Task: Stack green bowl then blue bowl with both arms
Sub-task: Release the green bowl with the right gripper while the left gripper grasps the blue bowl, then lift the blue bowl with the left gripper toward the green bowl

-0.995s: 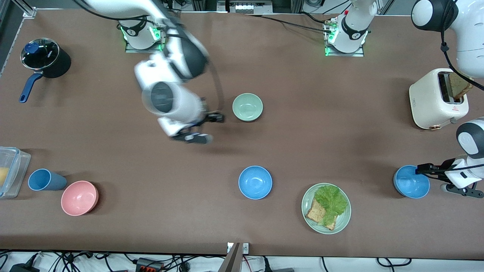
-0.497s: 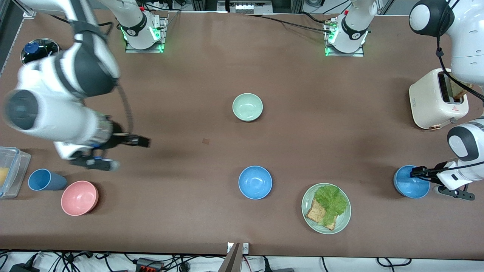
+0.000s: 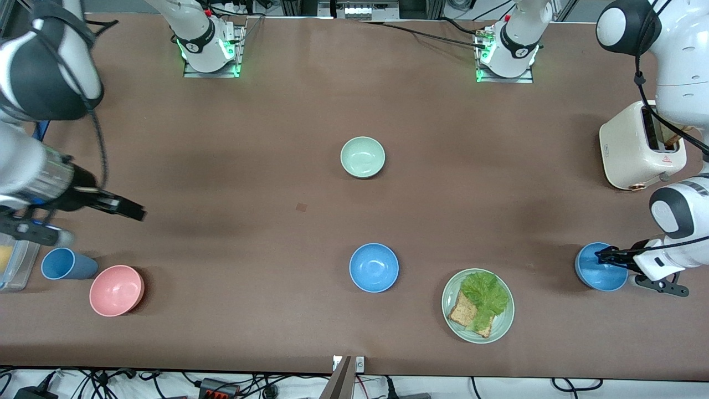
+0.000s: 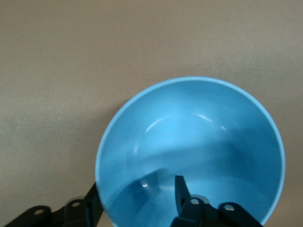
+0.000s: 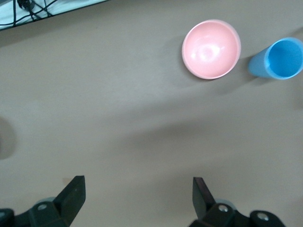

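Jaws: left gripper [image 3: 604, 256] straddles the blue bowl [image 3: 601, 267] rim at the left arm's table end, one finger inside, not yet clamped. Right gripper [image 5: 137, 189] spread wide, above bare table near the pink bowl [image 5: 211, 49]. Green bowl [image 3: 363, 157] mid-table.

The green bowl [image 3: 363, 157] sits mid-table, the blue bowl [image 3: 374, 267] nearer the front camera.
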`<move>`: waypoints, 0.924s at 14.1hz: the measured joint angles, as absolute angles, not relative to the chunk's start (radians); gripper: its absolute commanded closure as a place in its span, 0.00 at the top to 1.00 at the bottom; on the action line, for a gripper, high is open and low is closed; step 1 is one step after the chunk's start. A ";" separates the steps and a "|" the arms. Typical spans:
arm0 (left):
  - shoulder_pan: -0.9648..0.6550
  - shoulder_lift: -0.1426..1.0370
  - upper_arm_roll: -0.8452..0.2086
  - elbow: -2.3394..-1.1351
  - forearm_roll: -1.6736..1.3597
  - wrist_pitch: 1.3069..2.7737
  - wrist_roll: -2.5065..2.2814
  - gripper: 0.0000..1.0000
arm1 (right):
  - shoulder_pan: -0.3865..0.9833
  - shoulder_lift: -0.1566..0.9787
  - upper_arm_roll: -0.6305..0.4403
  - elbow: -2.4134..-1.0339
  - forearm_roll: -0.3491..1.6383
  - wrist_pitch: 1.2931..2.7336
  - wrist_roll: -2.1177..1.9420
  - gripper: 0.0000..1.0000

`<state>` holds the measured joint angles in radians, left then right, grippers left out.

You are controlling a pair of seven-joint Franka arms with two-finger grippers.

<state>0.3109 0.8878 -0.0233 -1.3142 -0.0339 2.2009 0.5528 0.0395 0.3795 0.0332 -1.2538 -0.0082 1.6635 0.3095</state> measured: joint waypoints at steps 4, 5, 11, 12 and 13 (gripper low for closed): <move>0.305 0.888 -0.017 -1.308 -0.034 2.201 0.555 0.08 | -0.058 0.315 0.013 -1.277 -0.008 1.661 0.062 1.00; 0.305 0.888 -0.015 -1.305 -0.034 2.201 0.558 0.01 | -0.065 0.303 0.007 -1.281 -0.008 1.659 0.038 1.00; 0.293 0.879 -0.019 -1.274 0.037 2.163 0.503 0.01 | -0.065 0.231 -0.003 -1.341 -0.008 1.586 0.030 1.00; 0.288 0.879 -0.019 -1.272 0.040 2.159 0.457 0.01 | -0.065 0.218 -0.004 -1.360 -0.008 1.587 0.030 1.00; 0.285 0.878 -0.020 -1.271 0.040 2.157 0.439 0.01 | -0.065 0.204 -0.004 -1.385 -0.008 1.594 0.030 1.00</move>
<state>0.2853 0.8785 -0.0202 -1.2711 0.0395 2.1566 0.4394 -0.0650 0.2044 -0.0041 -1.3854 -0.0084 1.5935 0.0298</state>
